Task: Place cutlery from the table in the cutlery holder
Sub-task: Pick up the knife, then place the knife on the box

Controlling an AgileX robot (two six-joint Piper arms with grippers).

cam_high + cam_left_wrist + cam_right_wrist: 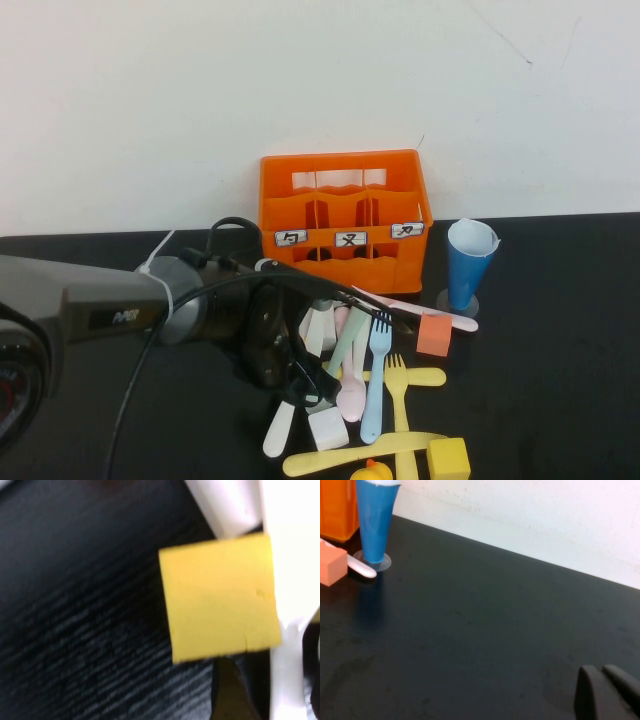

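— Pastel plastic is what the cutlery [375, 375] is made of; where is it found?
— It is spread on the black desk [560, 380] just in front of the orange cutlery holder [345, 215], with most long axes running from the holder toward the robot.
— And which arm is nearer?
— The left gripper [300, 375] is lowered right at the robot's-left edge of the pile, beside a white piece [282, 425]; the pieces lie just to its right. Its jaws are seen spread, and nothing can be seen held between them. In its wrist view a yellow cube [220, 597] and white pieces are shown up close.
— The right gripper?
— The right gripper [609, 692] is clenched shut, parked over bare desk, well apart from the pile, past the blue cup [376, 520].
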